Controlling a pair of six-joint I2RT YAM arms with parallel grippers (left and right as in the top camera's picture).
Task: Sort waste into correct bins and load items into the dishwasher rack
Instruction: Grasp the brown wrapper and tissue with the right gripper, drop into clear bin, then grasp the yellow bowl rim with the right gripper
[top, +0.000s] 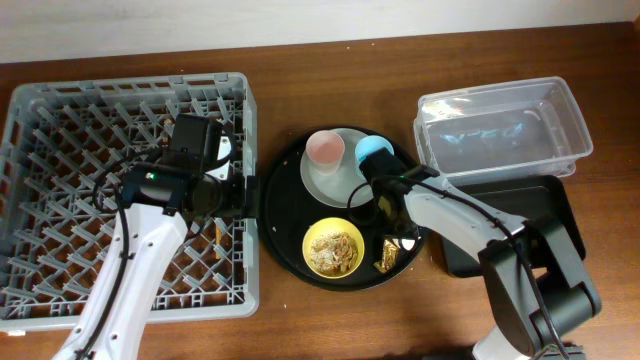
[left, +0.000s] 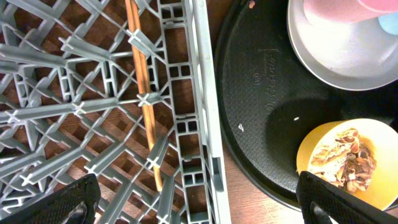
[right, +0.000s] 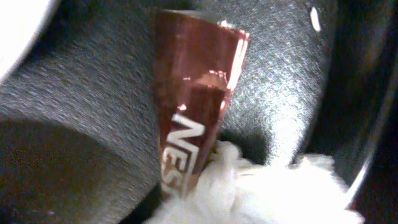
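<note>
The gold-brown wrapper (right: 193, 106) lies flat on the round black tray (top: 285, 240) in the middle of the table, toward the near edge, with the crumpled napkin (right: 249, 186) touching its lower end. I read this as the waste-sorting step. My right gripper (top: 385, 215) hangs over the pair, but its fingers are outside its own camera's view, so I cannot tell whether they are spread or closed. Next I need a clean pinch on one piece alone, then a carry toward the right edge, where the clear tub (top: 500, 90) and shallow black tray (top: 555, 200) sit. My left gripper (left: 198, 196) hovers spread wide over the right wall of the rack (top: 60, 110), with the chopsticks (left: 144, 93) lying inside.
</note>
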